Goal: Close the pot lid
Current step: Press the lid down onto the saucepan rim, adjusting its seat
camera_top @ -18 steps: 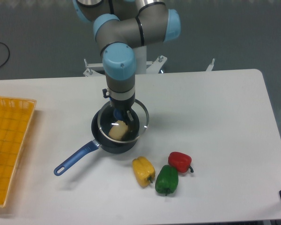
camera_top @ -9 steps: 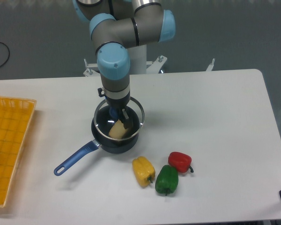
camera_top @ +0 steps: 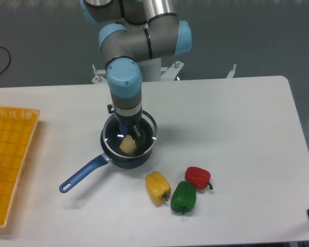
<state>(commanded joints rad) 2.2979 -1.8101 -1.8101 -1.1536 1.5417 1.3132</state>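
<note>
- Gripping the lid (camera_top: 144,135) by its blue knob, the fingers (camera_top: 127,128) hold it over the pot (camera_top: 124,157), nearly level with its rim.
- A pale yellow lump shows through the glass, inside the pot.
- The pot sits left of centre on the surface (camera_top: 237,134), handle pointing near-left.
- Three peppers (camera_top: 179,189) lie nearer, to the right.

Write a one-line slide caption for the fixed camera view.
Gripper holds round glass lid by its blue knob over dark navy saucepan, beside yellow, green and red peppers.
</note>
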